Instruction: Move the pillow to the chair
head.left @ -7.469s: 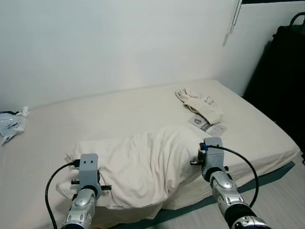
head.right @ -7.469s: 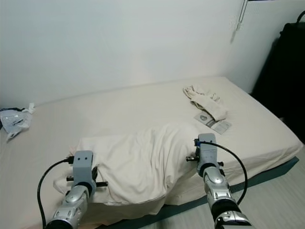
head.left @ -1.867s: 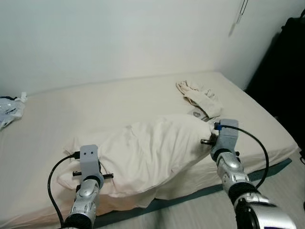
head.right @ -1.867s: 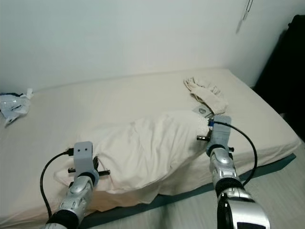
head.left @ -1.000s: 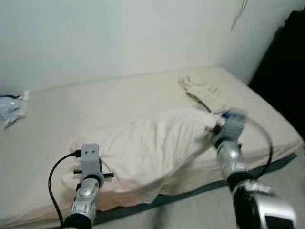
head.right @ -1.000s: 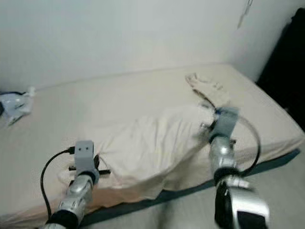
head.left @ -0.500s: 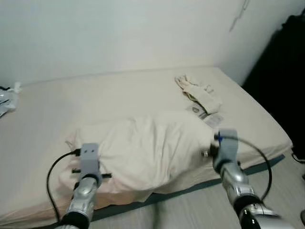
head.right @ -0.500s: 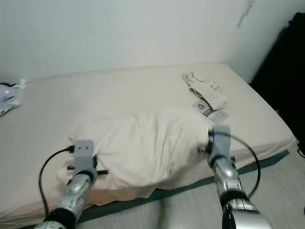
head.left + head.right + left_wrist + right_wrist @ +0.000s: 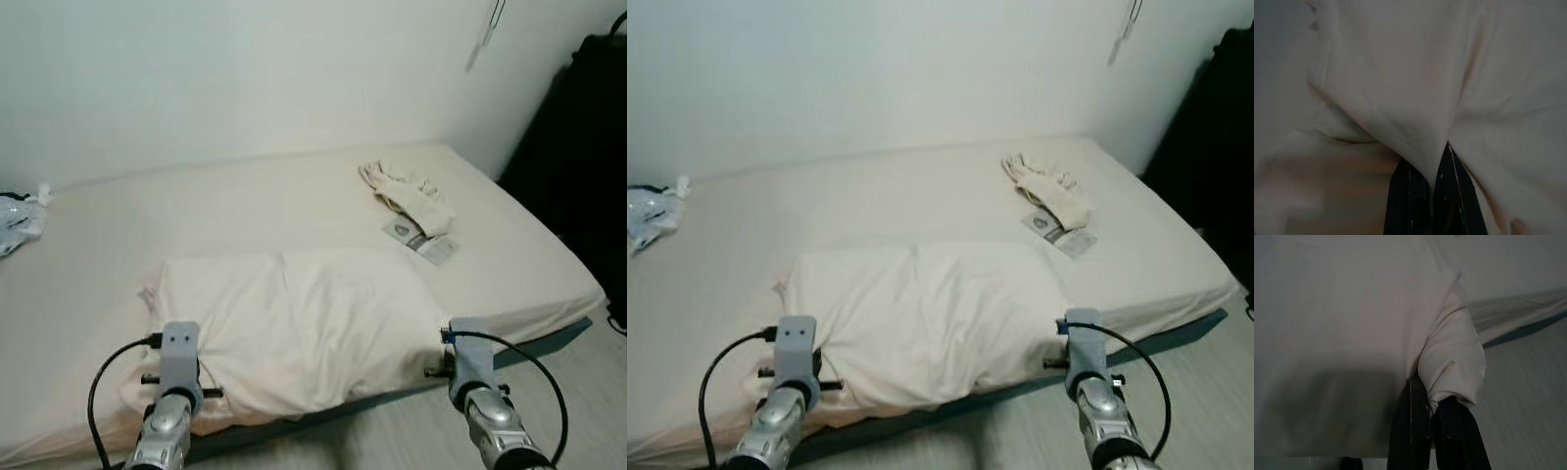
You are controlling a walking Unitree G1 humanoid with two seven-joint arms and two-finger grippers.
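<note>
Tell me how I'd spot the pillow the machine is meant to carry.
Look at the wide cream bed against the white wall. Near its front edge lies the pillow, big, pale and rumpled, with a pincer gripping each end. The crumpled cloth near the far corner is much smaller.

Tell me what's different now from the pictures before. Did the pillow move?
Yes. The pillow was bunched up in a heap and is now pulled out flatter, its front edge hanging past the bed's edge toward the robot. The left end effector and right end effector stay shut on its two ends and have drawn back. The folded cloth and the bed stayed put.
</note>
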